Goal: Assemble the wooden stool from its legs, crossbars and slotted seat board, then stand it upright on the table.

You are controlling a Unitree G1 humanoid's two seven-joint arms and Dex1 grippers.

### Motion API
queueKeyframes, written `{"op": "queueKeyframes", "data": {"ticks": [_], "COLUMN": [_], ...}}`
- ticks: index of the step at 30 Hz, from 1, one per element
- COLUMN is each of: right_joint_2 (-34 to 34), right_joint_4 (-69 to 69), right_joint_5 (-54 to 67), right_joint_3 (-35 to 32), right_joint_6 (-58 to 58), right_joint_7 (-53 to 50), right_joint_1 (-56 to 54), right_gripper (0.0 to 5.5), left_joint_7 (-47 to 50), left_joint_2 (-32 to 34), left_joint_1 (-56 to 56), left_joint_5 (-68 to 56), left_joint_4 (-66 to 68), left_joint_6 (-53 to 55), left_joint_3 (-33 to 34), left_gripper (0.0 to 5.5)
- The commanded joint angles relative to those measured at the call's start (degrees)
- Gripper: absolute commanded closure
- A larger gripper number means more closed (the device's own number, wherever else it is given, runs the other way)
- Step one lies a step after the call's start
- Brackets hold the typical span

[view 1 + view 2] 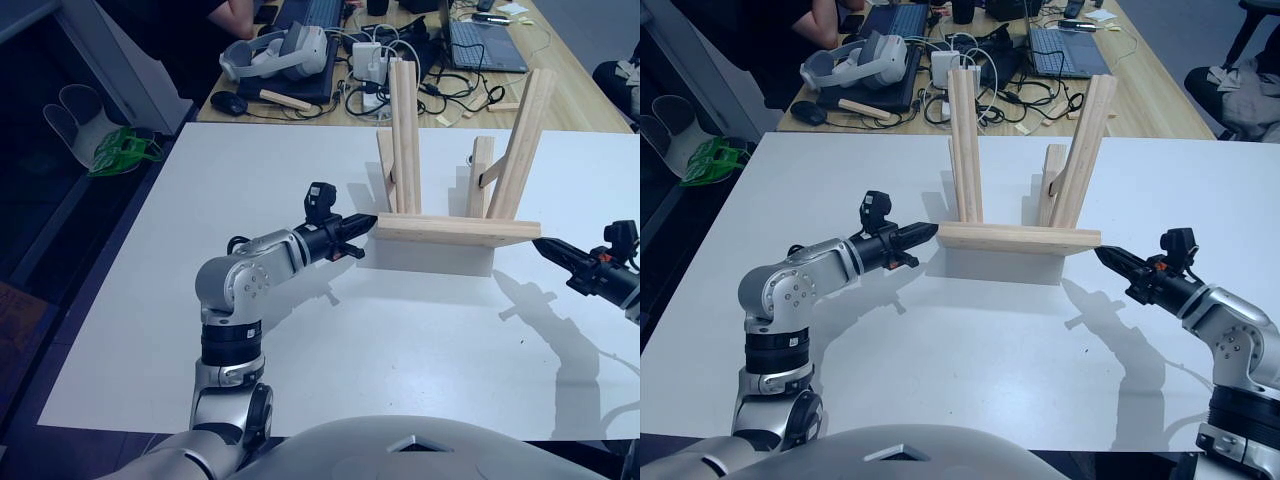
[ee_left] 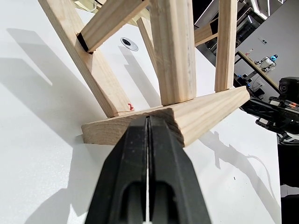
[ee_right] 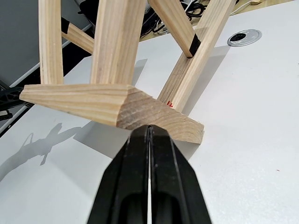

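The wooden stool (image 1: pixel 455 170) is inverted near the middle of the white desk (image 1: pixel 250 180), with the slotted seat board (image 1: pixel 455 231) at the bottom and the legs (image 1: pixel 405 130) pointing upward. Crossbars (image 2: pixel 112 21) join the legs above the board. The near edge of the seat board stands clear of the desk surface, with a shadow directly beneath it. Whether the far edge rests on the desk cannot be told. The left claw (image 1: pixel 368 222) is clenched, fingers pressed flat together with nothing between them, and its tip touches the left end of the seat board. The right claw (image 1: pixel 540 243) is likewise clenched on nothing, and its tip touches the right end of the board. The two claws point toward each other with the board between them, both at board level. Red marks show on two of the legs, where they meet the seat board. A round cable grommet (image 3: pixel 243 37) is set in the desk beyond the stool. A second, wooden desk (image 1: pixel 560 100) adjoins the far edge and carries a headset (image 1: pixel 275 52), a laptop (image 1: pixel 485 45), a mouse (image 1: pixel 229 102) and loose cables.
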Motion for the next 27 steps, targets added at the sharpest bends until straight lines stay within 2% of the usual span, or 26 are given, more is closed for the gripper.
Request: {"op": "queueKeyframes", "data": {"ticks": [1, 27], "right_joint_2": [2.1, 2.0], "right_joint_4": [-3.4, -9.2], "right_joint_5": [4.8, 7.7], "right_joint_3": [3.1, 2.6], "right_joint_6": [1.1, 4.7], "right_joint_7": [2.7, 2.6], "right_joint_1": [-2.2, 0.9], "right_gripper": [5.50, 5.50], "left_joint_7": [-2.1, -3.0], "left_joint_2": [-4.2, -1.8], "left_joint_1": [-1.1, 1.3], "left_joint_5": [-5.2, -6.1], "left_joint_4": [-1.0, -4.3], "left_joint_6": [2.0, 4.2], "left_joint_3": [-3.8, -2.6], "left_gripper": [5.48, 5.48]}}
